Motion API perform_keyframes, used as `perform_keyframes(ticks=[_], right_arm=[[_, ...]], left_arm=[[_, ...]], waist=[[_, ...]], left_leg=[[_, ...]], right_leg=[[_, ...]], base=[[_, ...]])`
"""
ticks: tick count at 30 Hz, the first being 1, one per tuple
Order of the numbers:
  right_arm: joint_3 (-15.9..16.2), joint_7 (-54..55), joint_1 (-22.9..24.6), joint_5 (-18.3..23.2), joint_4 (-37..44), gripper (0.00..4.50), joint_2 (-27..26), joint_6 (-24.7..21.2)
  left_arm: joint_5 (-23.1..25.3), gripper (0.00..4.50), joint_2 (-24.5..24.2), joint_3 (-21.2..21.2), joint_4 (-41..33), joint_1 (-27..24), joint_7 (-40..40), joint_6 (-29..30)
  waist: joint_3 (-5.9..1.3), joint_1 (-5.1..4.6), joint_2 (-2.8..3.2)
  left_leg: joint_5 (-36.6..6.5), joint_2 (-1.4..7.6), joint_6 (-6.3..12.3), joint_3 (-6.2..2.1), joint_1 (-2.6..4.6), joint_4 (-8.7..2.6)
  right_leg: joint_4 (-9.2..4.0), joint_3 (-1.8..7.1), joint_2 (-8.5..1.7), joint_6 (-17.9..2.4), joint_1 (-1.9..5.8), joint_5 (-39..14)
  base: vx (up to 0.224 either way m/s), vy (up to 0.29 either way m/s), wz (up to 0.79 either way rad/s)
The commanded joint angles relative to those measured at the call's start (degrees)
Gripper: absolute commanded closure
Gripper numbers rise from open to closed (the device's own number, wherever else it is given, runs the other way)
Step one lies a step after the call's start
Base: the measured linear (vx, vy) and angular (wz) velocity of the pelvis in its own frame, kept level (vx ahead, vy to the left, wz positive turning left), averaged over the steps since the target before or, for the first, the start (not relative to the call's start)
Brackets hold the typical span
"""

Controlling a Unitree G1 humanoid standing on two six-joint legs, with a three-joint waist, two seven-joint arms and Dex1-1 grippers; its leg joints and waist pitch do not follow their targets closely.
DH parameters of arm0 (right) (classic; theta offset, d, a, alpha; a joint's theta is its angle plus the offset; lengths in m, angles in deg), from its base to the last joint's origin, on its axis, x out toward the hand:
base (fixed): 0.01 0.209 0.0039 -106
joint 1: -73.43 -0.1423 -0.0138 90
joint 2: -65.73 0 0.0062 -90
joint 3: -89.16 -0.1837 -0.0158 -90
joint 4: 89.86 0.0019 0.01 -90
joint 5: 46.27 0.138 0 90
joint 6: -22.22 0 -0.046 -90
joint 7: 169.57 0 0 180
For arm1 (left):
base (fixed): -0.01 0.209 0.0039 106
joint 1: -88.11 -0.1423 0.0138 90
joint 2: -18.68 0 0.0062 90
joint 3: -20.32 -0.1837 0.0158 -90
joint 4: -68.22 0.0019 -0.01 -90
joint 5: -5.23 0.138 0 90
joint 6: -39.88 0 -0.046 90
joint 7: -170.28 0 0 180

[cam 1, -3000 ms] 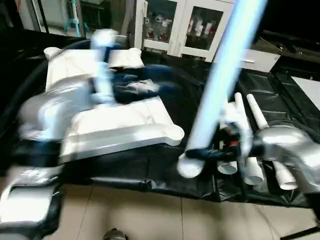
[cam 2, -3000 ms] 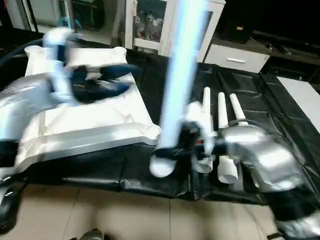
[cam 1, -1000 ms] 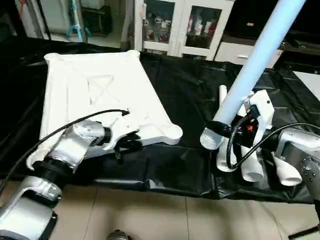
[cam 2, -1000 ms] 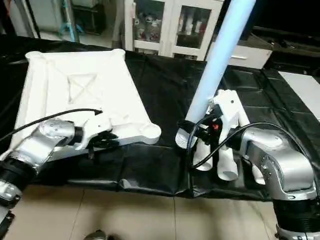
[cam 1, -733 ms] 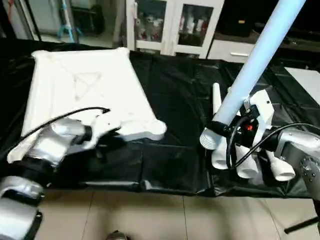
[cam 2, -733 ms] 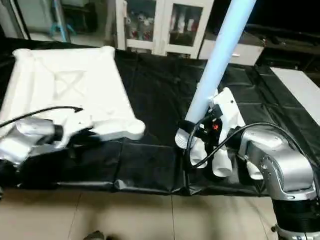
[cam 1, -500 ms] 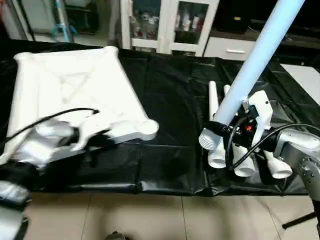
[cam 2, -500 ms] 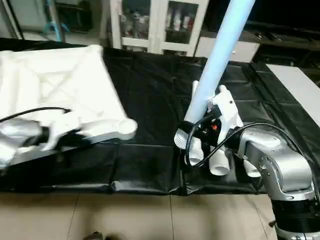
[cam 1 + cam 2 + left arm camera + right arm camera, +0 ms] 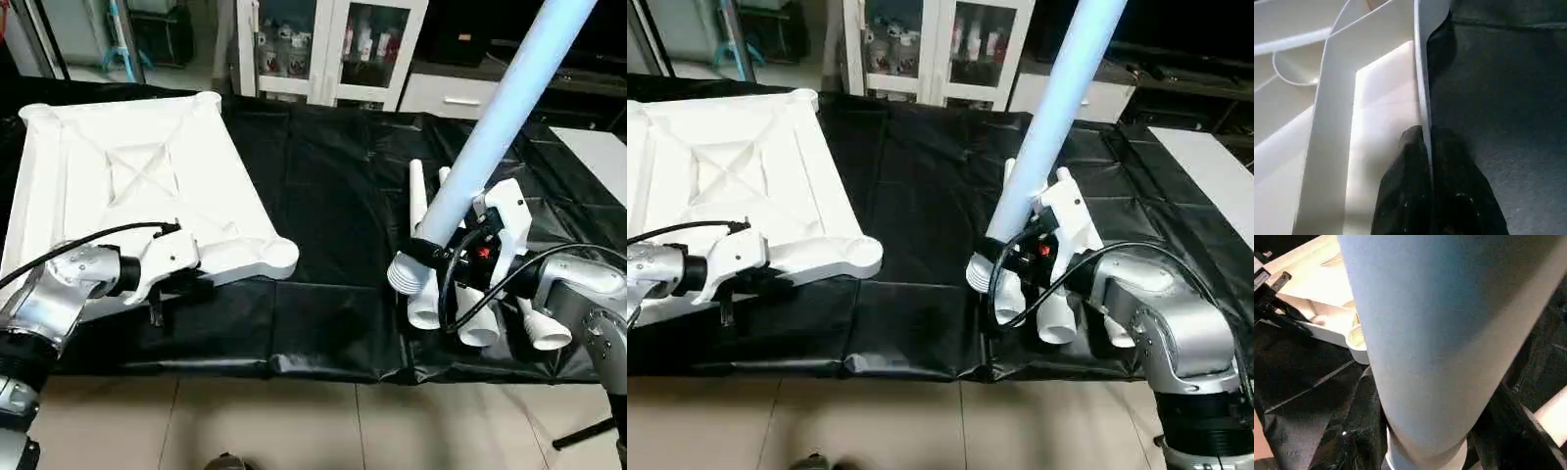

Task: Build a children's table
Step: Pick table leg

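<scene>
The children's table top [image 9: 127,186] lies underside up on the left of the black-draped worktable, X ribs showing, with a round socket [image 9: 277,259] at its near corner. My left gripper [image 9: 174,284] is shut on the top's near rim; in the left wrist view its black fingers [image 9: 1408,196] pinch the thin white wall. My right gripper [image 9: 431,257] is shut on a long white leg [image 9: 500,117] that stands tilted, wide end down, just above the cloth. In the right wrist view this leg [image 9: 1440,333] is close up. Three more legs [image 9: 416,196] lie behind the right gripper.
Black cloth [image 9: 333,196] lies bare between the top and the legs. The worktable's front edge drops to a tiled floor [image 9: 294,421]. A white glass-door cabinet [image 9: 323,49] stands behind. A flat white board [image 9: 598,147] lies at the far right.
My left gripper's fingers have closed onto the top's near rim. The camera has swung, shifting the whole picture. The right gripper and its leg have shifted and turned.
</scene>
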Motion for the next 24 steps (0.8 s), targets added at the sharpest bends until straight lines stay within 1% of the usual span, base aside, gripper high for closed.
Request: perform_keyframes(ticks=[1, 2, 4, 5, 6, 7, 8, 9, 10, 11, 12, 13, 14, 15, 16, 17, 18, 19, 20, 21, 22, 23, 24], right_arm=[[-0.44, 0.45, -0.28, 0.53, 0.68, 2.62, -0.06, 0.23], [-0.44, 0.45, -0.28, 0.52, 0.68, 2.62, -0.07, 0.24], [-0.49, 0.59, -0.20, 0.56, 0.61, 2.62, -0.37, 0.40], [-0.54, 0.62, -0.18, 0.61, 0.64, 2.62, -0.49, 0.40], [-0.57, 0.64, -0.16, 0.67, 0.66, 2.62, -0.61, 0.40], [-0.58, 0.74, -0.10, 0.71, 0.80, 2.62, -0.81, 0.37], [-0.58, 0.77, 0.05, 0.81, 1.05, 2.62, -0.99, 0.33], [-0.58, 0.74, 0.13, 0.88, 1.15, 2.62, -1.03, 0.32], [-0.59, 0.70, 0.29, 0.98, 1.32, 2.62, -1.07, 0.31], [-0.84, 0.58, 0.56, 1.41, 1.52, 2.62, -1.21, 0.22], [-0.84, 0.58, 0.56, 1.41, 1.52, 2.62, -1.21, 0.22], [-0.84, 0.58, 0.56, 1.41, 1.52, 2.62, -1.21, 0.22], [-1.01, 0.61, 0.59, 1.61, 1.63, 2.62, -1.34, 0.11], [-1.21, 0.78, 0.44, 1.77, 1.66, 2.62, -1.55, 0.01], [-1.24, 0.82, 0.42, 1.78, 1.64, 2.62, -1.59, 0.02], [-1.88, 1.47, 0.09, 1.96, 1.40, 2.62, -2.27, 0.33], [-1.90, 1.49, 0.08, 1.97, 1.39, 2.62, -2.30, 0.35], [-2.16, 1.91, 0.00, 1.98, 1.31, 2.62, -2.71, 0.39], [-2.44, 3.13, 0.00, 1.55, 1.52, 2.62, -3.23, 0.44], [-2.44, 3.13, 0.00, 1.55, 1.52, 2.62, -3.23, 0.44], [-2.68, 5.03, -0.09, 0.61, 1.78, 2.62, -4.04, 0.98], [-2.95, 7.25, -0.22, -0.41, 1.82, 2.62, -5.15, 1.73], [-4.04, 13.41, -1.00, -3.66, 1.04, 2.62, -7.72, 4.76]], left_arm=[[1.48, 4.47, -0.09, 1.73, 0.30, 1.11, -4.06, -3.24], [1.54, 4.47, -0.11, 1.69, 0.33, 1.11, -4.08, -3.29], [2.06, 4.47, -0.44, 1.37, 0.68, 1.03, -4.15, -3.84], [1.85, 4.47, -0.52, 1.48, 0.84, 1.00, -3.85, -4.07], [1.64, 4.47, -0.59, 1.59, 0.98, 0.97, -3.55, -4.29], [0.31, 4.18, -0.59, 2.14, 1.08, 1.03, -1.82, -4.25], [-1.41, 4.00, -0.43, 3.15, 1.18, 1.21, -0.14, -4.22], [-1.99, 4.00, -0.38, 3.57, 1.03, 1.23, 0.19, -4.06], [-2.93, 3.87, -0.25, 4.32, 0.98, 1.34, 0.62, -3.95], [-4.97, 3.82, -0.12, 5.89, -0.17, 1.21, 1.16, -3.06], [-4.97, 3.71, -0.12, 5.89, -0.17, 1.21, 1.16, -3.06], [-4.97, 3.58, -0.12, 5.89, -0.17, 1.21, 1.16, -3.06], [-6.03, 3.44, 0.04, 6.77, -0.72, 1.20, 1.14, -3.12], [-7.67, 3.40, 0.14, 8.06, -1.62, 1.33, 1.34, -2.47], [-7.89, 3.40, 0.16, 8.28, -1.68, 1.43, 1.30, -2.35], [-11.95, 3.26, 0.50, 12.16, -2.91, 3.30, 0.47, 0.43], [-12.07, 3.26, 0.51, 12.28, -2.94, 3.36, 0.45, 0.53], [-13.53, 3.26, 0.65, 13.93, -3.07, 4.52, -0.56, 1.76], [-15.21, 3.26, 1.02, 15.97, -3.65, 5.74, -2.61, 4.50], [-15.21, 3.26, 1.02, 15.97, -3.65, 5.74, -2.61, 4.50], [-15.78, 3.26, 1.52, 17.54, -4.51, 6.17, -5.71, 6.89], [-15.27, 3.26, 2.20, 18.41, -5.54, 5.49, -9.03, 7.22], [-15.18, 3.26, 5.04, 19.91, -9.72, 2.43, -15.26, 8.86]], waist=[[-3.77, 0.50, 0.57], [-3.76, 0.54, 0.62], [-3.78, 0.61, 0.63], [-3.79, 0.62, 0.74], [-3.81, 0.65, 0.69], [-3.84, 0.69, 0.68], [-3.84, 0.68, 0.69], [-3.85, 0.67, 0.60], [-3.89, 0.71, 0.71], [-3.94, 0.79, 0.69], [-3.94, 0.90, 0.79], [-3.86, 0.91, 0.73], [-3.80, 1.08, 0.68], [-3.70, 1.27, 0.81], [-3.67, 1.39, 0.79], [-3.73, 1.56, 0.46], [-3.77, 1.62, 0.59], [-3.78, 1.75, 0.63], [-3.81, 1.96, 0.77], [-3.76, 1.94, 0.72], [-3.74, 2.04, 0.83], [-3.81, 1.89, 1.80], [-3.86, 1.89, 3.04]], left_leg=[[-10.64, 3.78, -2.04, -1.50, 1.31, -4.32], [-11.02, 3.80, -2.17, -1.48, 1.41, -4.33], [-10.79, 3.83, -2.22, -1.48, 1.41, -4.33], [-10.56, 3.80, -2.30, -1.48, 1.35, -4.33], [-10.59, 3.80, -2.34, -1.47, 1.41, -4.32], [-10.46, 3.74, -2.33, -1.44, 1.40, -4.29], [-10.46, 3.71, -2.37, -1.44, 1.43, -4.29], [-10.34, 3.67, -2.33, -1.40, 1.38, -4.28], [-10.07, 3.76, -2.36, -1.43, 1.41, -4.27], [-9.88, 3.76, -2.41, -1.40, 1.40, -4.24], [-9.91, 3.77, -2.53, -1.40, 1.46, -4.24], [-10.35, 3.78, -2.60, -1.35, 1.52, -4.30], [-11.14, 3.75, -2.78, -1.35, 1.61, -4.30], [-11.91, 3.76, -3.02, -1.35, 1.62, -4.35], [-12.37, 3.79, -3.18, -1.33, 1.72, -4.37], [-12.20, 3.75, -3.40, -1.36, 1.60, -4.35], [-12.09, 3.75, -3.52, -1.33, 1.70, -4.35], [-12.04, 3.69, -3.56, -1.32, 1.76, -4.32], [-12.45, 3.67, -3.81, -1.31, 1.91, -4.27], [-12.48, 3.68, -4.05, -1.34, 1.80, -4.31], [-12.77, 3.72, -4.42, -1.47, 1.75, -4.41], [-13.92, 3.90, -5.43, -1.65, 1.68, -4.51], [-14.33, 4.03, -6.52, -1.87, 1.62, -4.48]], right_leg=[[-4.42, 3.37, -6.15, -10.21, 1.96, -6.01], [-4.43, 3.36, -6.18, -10.26, 1.87, -6.38], [-4.35, 3.37, -6.18, -10.35, 1.88, -6.05], [-4.30, 3.39, -6.17, -10.39, 1.91, -5.42], [-4.27, 3.37, -6.15, -10.45, 1.88, -5.27], [-4.23, 3.37, -6.20, -10.62, 1.88, -4.92], [-4.22, 3.35, -6.16, -10.74, 1.86, -4.81], [-4.19, 3.34, -6.12, -10.77, 1.90, -4.59], [-4.07, 3.31, -6.20, -10.97, 1.92, -4.04], [-3.99, 3.31, -6.18, -11.25, 1.94, -3.15], [-3.90, 3.27, -6.19, -11.46, 1.88, -2.75], [-3.92, 3.22, -6.02, -11.67, 1.77, -2.34], [-4.00, 3.24, -6.09, -11.58, 1.77, -3.25], [-4.16, 3.30, -6.17, -11.35, 1.73, -4.59], [-4.23, 3.32, -6.20, -11.19, 1.66, -5.27], [-4.06, 3.30, -6.32, -11.16, 1.81, -5.70], [-4.03, 3.28, -6.28, -11.24, 1.68, -5.57], [-4.08, 3.21, -6.16, -11.39, 1.58, -5.12], [-3.94, 3.19, -6.10, -11.58, 1.47, -4.71], [-3.81, 3.16, -6.06, -11.70, 1.54, -4.43], [-3.80, 3.10, -6.07, -11.50, 1.64, -4.79], [-3.84, 3.18, -6.09, -11.27, 1.60, -4.05], [-3.41, 3.16, -6.20, -11.80, 1.47, -3.16]], base=[[0.000, 0.000, 0.00], [0.000, 0.000, 0.00], [0.000, 0.000, 0.00], [0.000, 0.000, 0.00], [0.000, 0.000, 0.00], [0.000, 0.000, 0.00], [0.000, 0.000, 0.00], [0.000, 0.000, 0.00], [0.000, 0.000, 0.00], [0.000, 0.000, 0.00], [0.000, 0.000, 0.00], [0.000, 0.000, 0.00], [0.000, 0.000, 0.00], [0.000, 0.000, 0.00], [0.000, 0.000, 0.00], [0.000, 0.000, 0.00], [0.000, 0.000, 0.00], [0.000, 0.000, 0.00], [0.000, 0.000, 0.00], [0.000, 0.000, 0.00], [0.000, 0.000, 0.00], [0.000, 0.000, 0.00], [0.000, 0.000, 0.00]])
